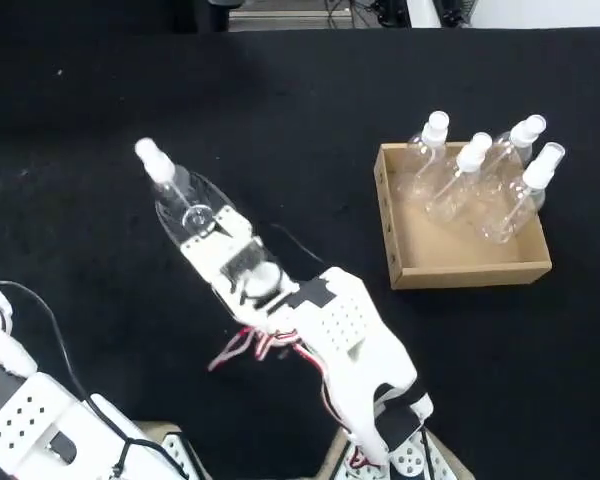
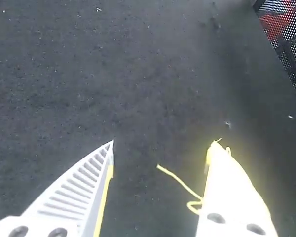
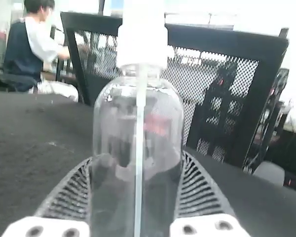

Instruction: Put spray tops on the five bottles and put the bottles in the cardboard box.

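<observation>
Near the right edge of the table (image 1: 280,90), the cardboard box (image 1: 468,272) holds 4 spray-topped bottles (image 1: 458,182); mid-table, the right gripper (image 1: 193,213) pinches a 5th bottle (image 1: 165,182); the left gripper (image 2: 163,144) is spread.

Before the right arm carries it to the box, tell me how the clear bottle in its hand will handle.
The clear bottle looks empty, so probably light. Its smooth round wall may slip or twist between the right hand's ribbed fingers. Tall with a spray top, it would likely tip if set down askew.
</observation>
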Motion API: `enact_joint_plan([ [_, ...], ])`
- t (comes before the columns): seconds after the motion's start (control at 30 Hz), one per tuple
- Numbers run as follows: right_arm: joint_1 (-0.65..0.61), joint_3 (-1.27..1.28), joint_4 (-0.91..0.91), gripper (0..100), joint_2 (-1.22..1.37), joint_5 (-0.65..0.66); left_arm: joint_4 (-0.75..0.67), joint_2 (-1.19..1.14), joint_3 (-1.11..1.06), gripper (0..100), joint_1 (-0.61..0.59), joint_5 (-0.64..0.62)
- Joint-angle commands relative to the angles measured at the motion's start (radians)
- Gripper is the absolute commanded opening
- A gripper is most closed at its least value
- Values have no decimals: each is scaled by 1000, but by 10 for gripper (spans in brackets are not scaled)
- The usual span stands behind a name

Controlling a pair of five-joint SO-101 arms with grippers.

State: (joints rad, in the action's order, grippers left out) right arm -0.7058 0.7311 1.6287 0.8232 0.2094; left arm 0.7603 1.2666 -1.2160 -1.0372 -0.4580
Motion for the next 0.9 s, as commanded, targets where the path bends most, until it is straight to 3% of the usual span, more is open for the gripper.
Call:
enact_joint_plan([
  [0.0, -32, 97, 117, 17, -84, 83, -3, 14, 54, 279, -2, -11],
  [0.2, 23, 249, 41, 11, -321, 0, -3, 14, 54, 279, -2, -11],
  [0.47, 132, 483, -279, 11, -865, -66, -3, 14, 53, 279, -1, -11],
  [0.67, 259, 478, -865, 11, -1386, -69, -3, 14, 53, 279, -1, -11],
  [0.8, 430, 384, -1323, 11, -1678, -71, -3, 14, 53, 279, -1, -11],
  [0.87, 531, 355, -1447, 11, -1784, -71, -3, 14, 53, 279, -1, -11],
])
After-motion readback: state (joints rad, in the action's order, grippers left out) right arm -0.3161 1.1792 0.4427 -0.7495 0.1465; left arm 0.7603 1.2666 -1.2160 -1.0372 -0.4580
